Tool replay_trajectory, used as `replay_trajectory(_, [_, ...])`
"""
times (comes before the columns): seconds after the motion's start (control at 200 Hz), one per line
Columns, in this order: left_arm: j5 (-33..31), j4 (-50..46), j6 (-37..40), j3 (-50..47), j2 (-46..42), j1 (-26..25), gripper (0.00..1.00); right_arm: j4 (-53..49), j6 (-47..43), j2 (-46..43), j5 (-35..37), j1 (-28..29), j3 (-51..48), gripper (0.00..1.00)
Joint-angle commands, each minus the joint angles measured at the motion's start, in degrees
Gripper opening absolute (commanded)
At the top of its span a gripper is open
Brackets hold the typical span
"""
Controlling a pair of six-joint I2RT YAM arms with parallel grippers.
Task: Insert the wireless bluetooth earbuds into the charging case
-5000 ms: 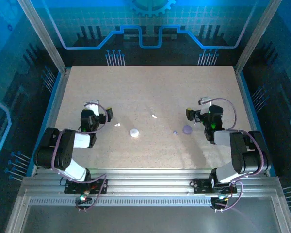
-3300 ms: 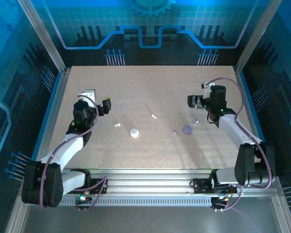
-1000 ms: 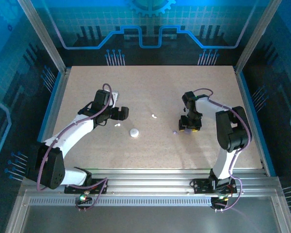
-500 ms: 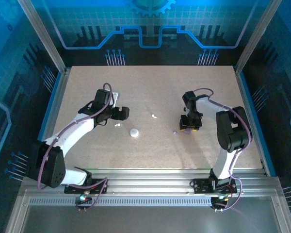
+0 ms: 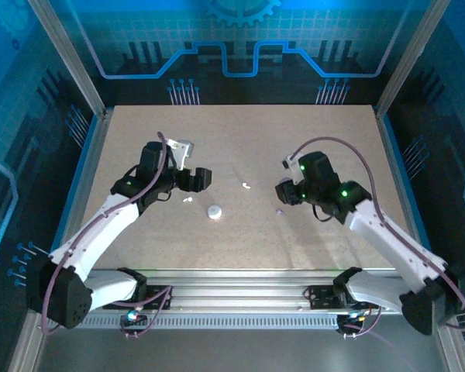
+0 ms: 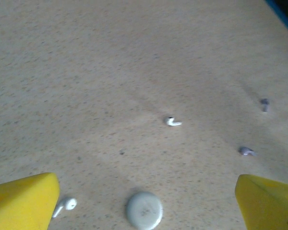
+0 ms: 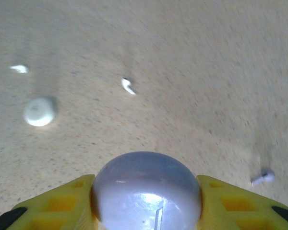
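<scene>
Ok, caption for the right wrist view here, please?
Right gripper shut on a lavender puck; two white earbuds and a white puck lie on the table beyond.

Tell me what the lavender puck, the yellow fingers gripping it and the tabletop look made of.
The lavender puck: glossy plastic, going by its bright highlight. The yellow fingers: matte plastic probably, with moulded recesses. The tabletop: matte speckled beige, perhaps laminate or particleboard; unclear.

Four earbuds [image 6: 173, 121] [image 6: 65, 206], two pucks [image 6: 144, 210] [image 7: 146, 191]
</scene>
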Motion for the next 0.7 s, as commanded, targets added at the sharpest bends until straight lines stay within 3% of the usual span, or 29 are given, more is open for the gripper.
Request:
replay_trajectory(0.0, [6.6,2.3,-1.2,0.6,-1.6,-0.8,0.95,11.1,-7.8,-5.3,-4.8,1.7,-4.3,0.43])
replay_trajectory(0.16, [9.3,7.7,0.0,-1.5,-3.4,-2.3,0.92,23.0,-18.6,-9.9,-12.6,2.3,-10.4,0.43])
replay_trajectory(0.29, [14.1,13.3,1.1,-3.6,-5.5,-4.1,0.91,25.5,-30.8,-8.7,-18.1,4.2,-11.0,0.43])
replay_trajectory(0.505, [16.9,20.7,1.6,-7.4,-8.2,-8.9,0.85,27.0,-48.0,-3.7,-14.3,10.6,-8.8,0.4])
replay_trajectory(0.695, [17.7,25.4,-1.0,-10.7,-8.2,-12.3,0.81,30.5,-52.3,-0.4,-12.5,13.0,-7.4,0.4])
